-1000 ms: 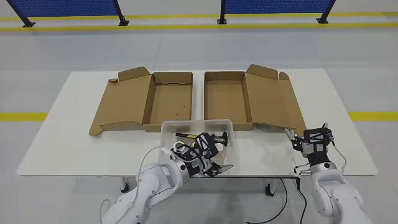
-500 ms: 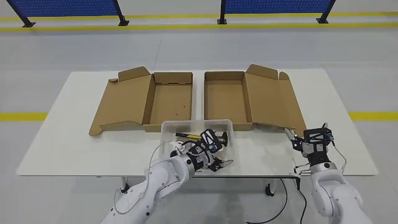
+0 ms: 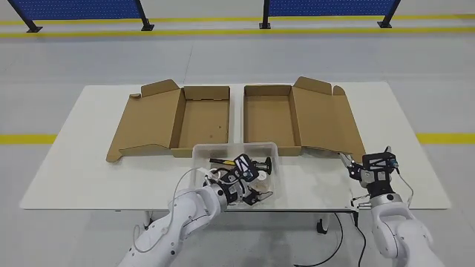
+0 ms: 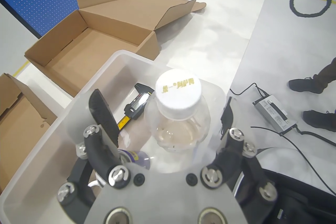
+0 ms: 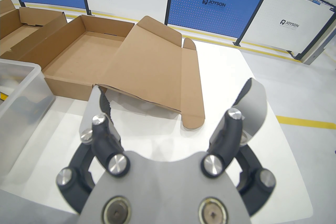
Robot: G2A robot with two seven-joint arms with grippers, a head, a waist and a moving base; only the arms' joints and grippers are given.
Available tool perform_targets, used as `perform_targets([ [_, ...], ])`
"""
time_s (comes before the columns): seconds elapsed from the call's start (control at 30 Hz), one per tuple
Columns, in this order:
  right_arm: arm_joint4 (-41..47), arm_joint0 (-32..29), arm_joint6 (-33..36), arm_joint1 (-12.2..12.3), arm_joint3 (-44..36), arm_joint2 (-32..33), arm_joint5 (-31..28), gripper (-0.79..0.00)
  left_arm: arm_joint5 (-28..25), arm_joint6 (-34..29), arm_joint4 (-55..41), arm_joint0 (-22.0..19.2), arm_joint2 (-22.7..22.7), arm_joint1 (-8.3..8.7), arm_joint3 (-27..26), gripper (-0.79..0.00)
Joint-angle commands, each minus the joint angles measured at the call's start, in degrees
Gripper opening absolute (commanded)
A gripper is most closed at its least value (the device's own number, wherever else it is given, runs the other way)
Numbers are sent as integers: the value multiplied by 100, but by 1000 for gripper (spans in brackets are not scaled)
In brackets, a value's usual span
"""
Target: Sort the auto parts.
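Left gripper (image 4: 161, 101): fingers spread wide, lowered into the clear bin (image 4: 115, 57), one on each side of a bottle (image 4: 178, 128); a gap shows beside the bottle, so nothing is pinched.
Right gripper (image 5: 173, 91): fingers spread apart with nothing between them, above the table (image 3: 89, 156) near its right front corner.
Clear bin: holds the upright clear bottle with a white cap (image 4: 178, 89), and a caliper (image 4: 135, 105) lying just beside it.
Left cardboard box (image 3: 204, 119): lid folded open, bare brown floor showing.
Right cardboard box (image 3: 269, 119): likewise open, beside the first, behind the bin.
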Motion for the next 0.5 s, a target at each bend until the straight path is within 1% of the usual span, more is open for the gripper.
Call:
perform_targets([
  [0.0, 0, 0, 0, 0, 0, 0, 0, 0, 2, 4, 10, 0, 37, -7, 16, 0],
  [0.33, 0, 0, 0, 0, 0, 0, 0, 0, 14, 11, 61, -76, 158, -40, 135, -9],
  [0.4, 0, 0, 0, 0, 0, 0, 0, 0, 50, 14, 93, -91, 174, -46, 155, -89],
  [0.47, 0, 0, 0, 0, 0, 0, 0, 0, 51, 11, 54, -107, 177, -52, 178, -89],
])
